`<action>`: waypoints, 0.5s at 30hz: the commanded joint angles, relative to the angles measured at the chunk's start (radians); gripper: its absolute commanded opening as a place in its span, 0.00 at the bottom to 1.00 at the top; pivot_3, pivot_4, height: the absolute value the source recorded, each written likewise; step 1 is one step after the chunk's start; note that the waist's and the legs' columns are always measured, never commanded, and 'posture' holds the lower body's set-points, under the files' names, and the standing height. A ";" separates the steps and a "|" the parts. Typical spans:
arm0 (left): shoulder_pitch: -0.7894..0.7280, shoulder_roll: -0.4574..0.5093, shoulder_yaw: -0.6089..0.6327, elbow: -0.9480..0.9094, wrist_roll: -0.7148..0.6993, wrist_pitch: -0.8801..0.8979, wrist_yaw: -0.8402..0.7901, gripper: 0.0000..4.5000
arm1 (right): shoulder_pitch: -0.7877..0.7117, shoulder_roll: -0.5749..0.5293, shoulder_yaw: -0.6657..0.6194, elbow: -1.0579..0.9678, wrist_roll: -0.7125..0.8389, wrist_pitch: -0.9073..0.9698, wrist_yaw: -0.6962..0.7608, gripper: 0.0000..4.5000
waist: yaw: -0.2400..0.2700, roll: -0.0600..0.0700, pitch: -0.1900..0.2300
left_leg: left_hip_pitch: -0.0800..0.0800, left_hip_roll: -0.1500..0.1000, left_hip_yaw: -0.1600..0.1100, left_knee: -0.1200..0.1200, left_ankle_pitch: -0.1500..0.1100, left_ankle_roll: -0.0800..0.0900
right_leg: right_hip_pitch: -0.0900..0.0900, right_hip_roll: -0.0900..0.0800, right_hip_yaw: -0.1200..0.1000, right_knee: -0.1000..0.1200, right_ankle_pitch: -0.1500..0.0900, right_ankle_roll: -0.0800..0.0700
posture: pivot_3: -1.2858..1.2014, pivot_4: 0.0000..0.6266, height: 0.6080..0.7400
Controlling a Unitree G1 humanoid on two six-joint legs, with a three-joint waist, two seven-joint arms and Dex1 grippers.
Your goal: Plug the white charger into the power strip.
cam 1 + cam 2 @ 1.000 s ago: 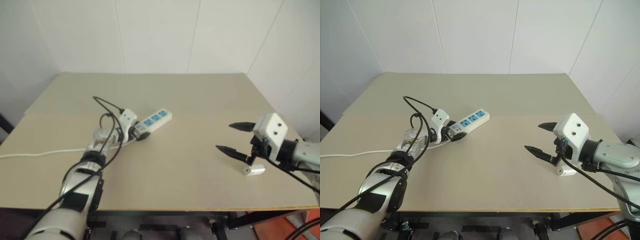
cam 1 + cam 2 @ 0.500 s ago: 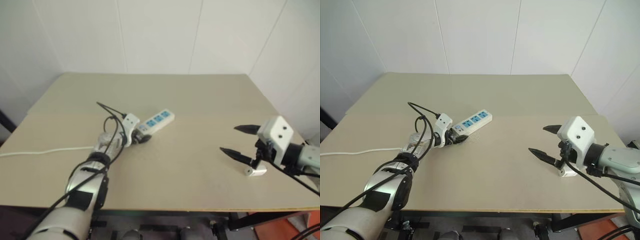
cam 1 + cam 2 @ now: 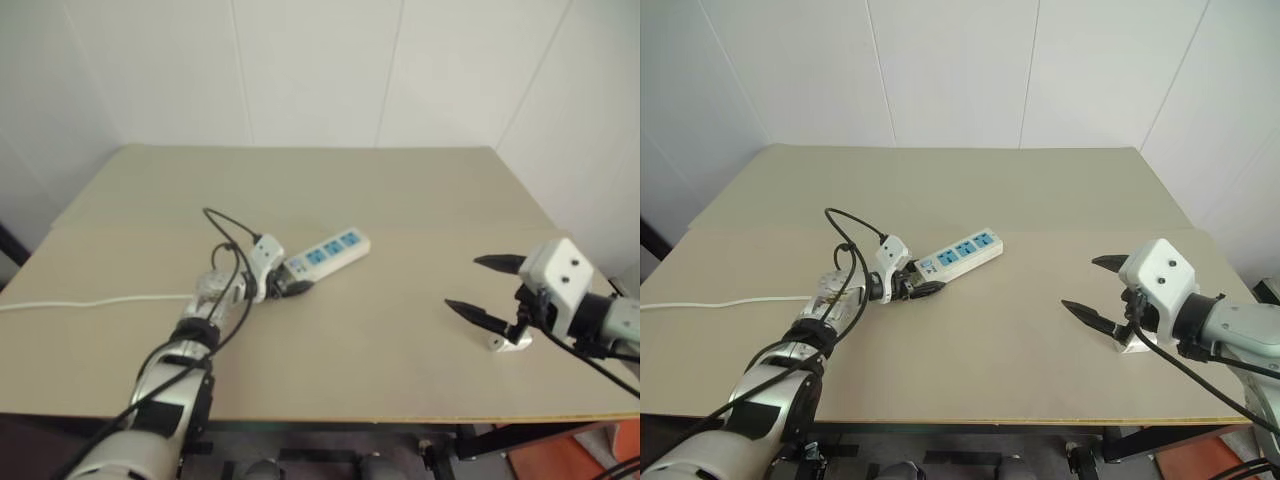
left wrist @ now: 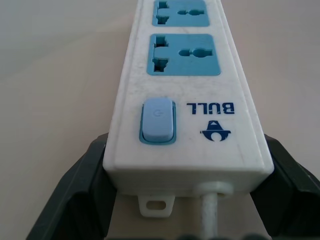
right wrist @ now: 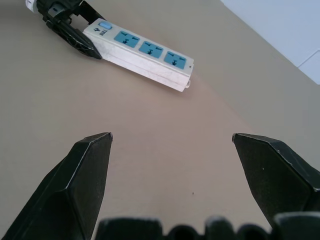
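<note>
Left pincer (image 3: pixel 921 291) clamped on switch end of power strip (image 3: pixel 958 252), mid-desk (image 3: pixel 1020 190). Right pincer (image 3: pixel 1102 289) spread wide, empty; white charger (image 3: pixel 1131 343) on desk just beneath it. Hold strip flat, sockets up; grasp charger squarely, prongs free.
</note>
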 commanded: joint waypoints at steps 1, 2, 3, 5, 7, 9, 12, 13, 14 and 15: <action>0.100 0.021 -0.033 -0.295 -0.043 0.121 -0.034 0.74 | 0.002 0.000 -0.039 -0.031 0.017 0.004 -0.007 1.00 | -0.002 0.000 0.000 | 0.000 0.000 0.000 0.000 0.000 0.000 | 0.000 0.000 0.000 0.000 0.000 0.000 | 0.52 0.24 1.00; 0.149 0.027 -0.048 -0.389 -0.047 0.177 -0.031 0.74 | 0.001 0.004 -0.038 -0.033 0.019 0.008 -0.013 1.00 | -0.001 0.000 0.000 | 0.000 0.000 0.000 0.000 0.000 0.000 | 0.000 0.000 0.001 0.000 0.000 0.000 | 0.52 0.24 1.00; 0.193 0.032 -0.064 -0.474 -0.048 0.228 -0.026 0.74 | 0.002 0.006 -0.035 -0.034 0.018 0.008 -0.015 1.00 | -0.001 0.000 0.000 | 0.000 0.000 0.000 0.000 0.000 0.000 | 0.000 0.000 0.000 0.000 0.000 0.000 | 0.52 0.24 1.00; 0.250 0.044 -0.085 -0.590 -0.057 0.306 -0.027 0.74 | 0.005 0.007 -0.029 -0.038 0.016 0.007 -0.014 1.00 | -0.001 0.000 0.000 | 0.001 0.000 0.000 0.000 0.000 0.000 | 0.000 0.000 0.001 0.001 0.000 0.000 | 0.52 0.24 1.00; 0.282 0.049 -0.099 -0.660 -0.058 0.368 -0.009 0.74 | 0.004 0.011 -0.029 -0.041 0.019 0.009 -0.014 1.00 | 0.003 0.000 0.000 | 0.002 0.000 0.000 0.000 0.000 0.000 | 0.001 0.000 0.001 0.001 0.000 0.000 | 0.52 0.24 1.00; 0.307 0.047 -0.110 -0.703 -0.055 0.394 0.017 0.74 | 0.003 0.015 -0.030 -0.043 0.022 0.012 -0.017 1.00 | 0.002 0.000 0.000 | 0.002 0.000 0.000 0.000 0.000 0.000 | 0.002 0.000 0.000 0.000 0.000 0.000 | 0.52 0.24 1.00; 0.324 0.027 -0.100 -0.735 -0.065 0.386 0.067 0.96 | 0.003 0.020 -0.025 -0.046 0.020 0.015 -0.022 1.00 | 0.002 0.000 0.000 | 0.002 0.000 0.000 0.000 0.000 0.000 | 0.002 0.000 0.000 0.000 0.000 0.000 | 0.52 0.24 1.00; 0.326 0.018 -0.086 -0.752 -0.089 0.394 0.072 1.00 | 0.004 0.023 -0.026 -0.049 0.023 0.017 -0.023 1.00 | 0.002 0.000 0.000 | 0.002 0.000 0.000 0.000 0.000 0.000 | 0.002 0.000 0.000 0.000 0.000 0.000 | 0.52 0.24 1.00; 0.330 0.015 -0.075 -0.769 -0.111 0.388 0.070 1.00 | 0.006 0.025 -0.028 -0.053 0.025 0.020 -0.023 1.00 | 0.002 0.000 0.000 | 0.002 0.000 0.000 0.000 0.000 0.000 | 0.001 0.000 0.000 0.000 0.000 0.000 | 0.52 0.24 1.00; 0.332 0.014 -0.064 -0.788 -0.133 0.392 0.070 1.00 | 0.008 0.026 -0.029 -0.056 0.024 0.022 -0.024 1.00 | 0.001 0.000 0.000 | 0.001 0.000 0.000 0.000 0.000 0.000 | 0.001 0.000 0.000 0.000 0.000 0.000 | 0.52 0.24 1.00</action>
